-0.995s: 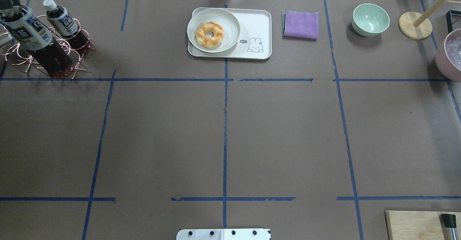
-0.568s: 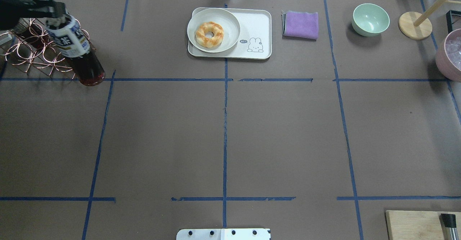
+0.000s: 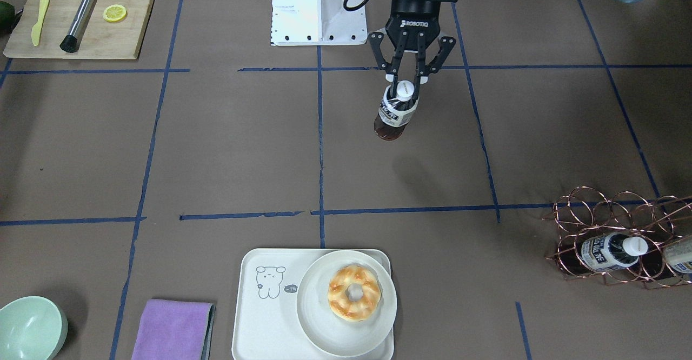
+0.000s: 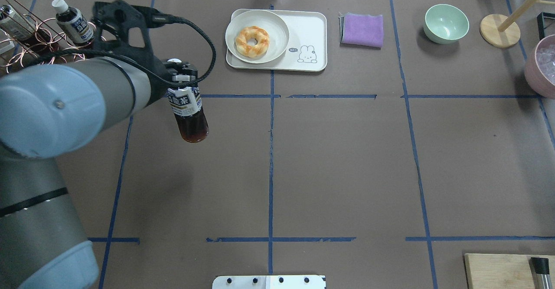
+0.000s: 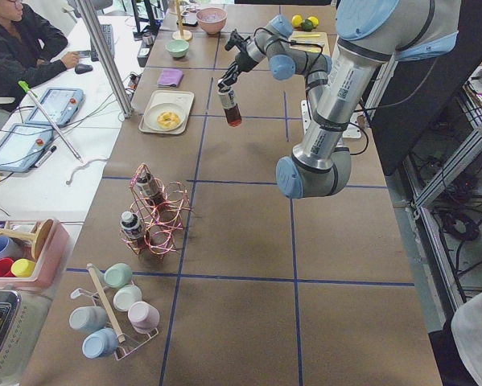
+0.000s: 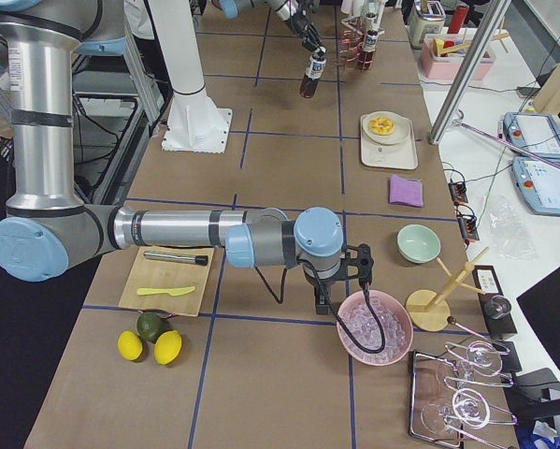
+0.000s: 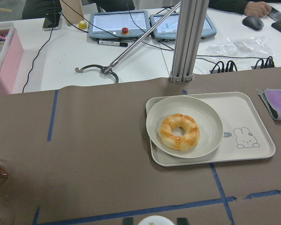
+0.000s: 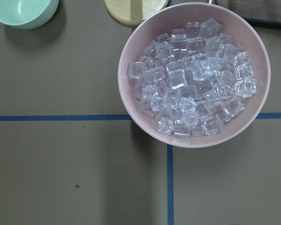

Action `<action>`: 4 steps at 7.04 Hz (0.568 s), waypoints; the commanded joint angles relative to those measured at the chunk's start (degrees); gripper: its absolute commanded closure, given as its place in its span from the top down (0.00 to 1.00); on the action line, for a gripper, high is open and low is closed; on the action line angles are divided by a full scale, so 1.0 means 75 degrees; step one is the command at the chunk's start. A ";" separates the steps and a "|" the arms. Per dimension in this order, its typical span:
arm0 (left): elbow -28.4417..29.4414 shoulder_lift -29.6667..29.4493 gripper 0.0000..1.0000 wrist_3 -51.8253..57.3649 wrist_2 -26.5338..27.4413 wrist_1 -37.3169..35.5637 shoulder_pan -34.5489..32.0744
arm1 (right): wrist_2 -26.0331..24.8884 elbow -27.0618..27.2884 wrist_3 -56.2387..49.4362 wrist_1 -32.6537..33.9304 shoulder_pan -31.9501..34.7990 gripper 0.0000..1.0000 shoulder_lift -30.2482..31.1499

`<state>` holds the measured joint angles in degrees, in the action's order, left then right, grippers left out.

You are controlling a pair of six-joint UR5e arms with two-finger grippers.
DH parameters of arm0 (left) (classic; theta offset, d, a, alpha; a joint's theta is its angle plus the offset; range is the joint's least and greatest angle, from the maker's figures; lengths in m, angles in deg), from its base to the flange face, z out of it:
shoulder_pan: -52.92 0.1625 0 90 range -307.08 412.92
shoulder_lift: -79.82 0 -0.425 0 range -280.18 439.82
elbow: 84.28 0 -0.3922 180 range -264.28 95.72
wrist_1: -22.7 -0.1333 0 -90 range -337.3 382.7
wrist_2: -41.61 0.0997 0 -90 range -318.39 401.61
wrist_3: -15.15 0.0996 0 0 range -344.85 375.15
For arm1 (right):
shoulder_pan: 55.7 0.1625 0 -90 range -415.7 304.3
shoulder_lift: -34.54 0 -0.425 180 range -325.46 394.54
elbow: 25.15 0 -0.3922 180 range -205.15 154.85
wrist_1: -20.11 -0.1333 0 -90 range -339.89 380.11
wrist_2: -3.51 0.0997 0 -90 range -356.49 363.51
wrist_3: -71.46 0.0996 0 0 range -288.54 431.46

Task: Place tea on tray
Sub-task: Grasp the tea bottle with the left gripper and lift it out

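STEP: transfer, about midway | LEFT GRIPPER [image 3: 405,83]: clamped on cap end of tea bottle [image 3: 394,115], hanging upright above table, upper centre of front view | TRAY [image 3: 259,322]: bottom centre, well apart; plate [image 3: 316,325] filling one half | NEXT: carry to bare rabbit-print half, lower upright, release.

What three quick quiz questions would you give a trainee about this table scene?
1. True or false: the tea in the left end effector already stands on the tray.
2. What lies on the round plate? A) a lemon slice B) a doughnut C) ice cubes
3. How many bottles sit in the copper wire rack?
Key: 1 false, it hangs above the bare table; 2 B; 3 two.
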<state>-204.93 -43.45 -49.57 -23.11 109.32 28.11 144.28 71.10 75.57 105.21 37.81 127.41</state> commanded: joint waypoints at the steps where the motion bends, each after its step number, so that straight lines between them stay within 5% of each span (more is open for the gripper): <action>1: 0.0978 -0.0135 0.00 -0.0184 0.0778 0.1252 0.0448 | 0.0004 0.0023 -0.0009 -0.0003 0.0000 1.00 0.0005; 4: 0.1763 -0.0788 0.00 -0.0207 0.1821 0.1726 0.1080 | 0.0004 0.0011 -0.0032 -0.0003 0.0000 1.00 0.0040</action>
<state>-194.42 -46.78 -51.09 -11.29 120.83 34.55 144.31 71.22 75.42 105.19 37.81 127.59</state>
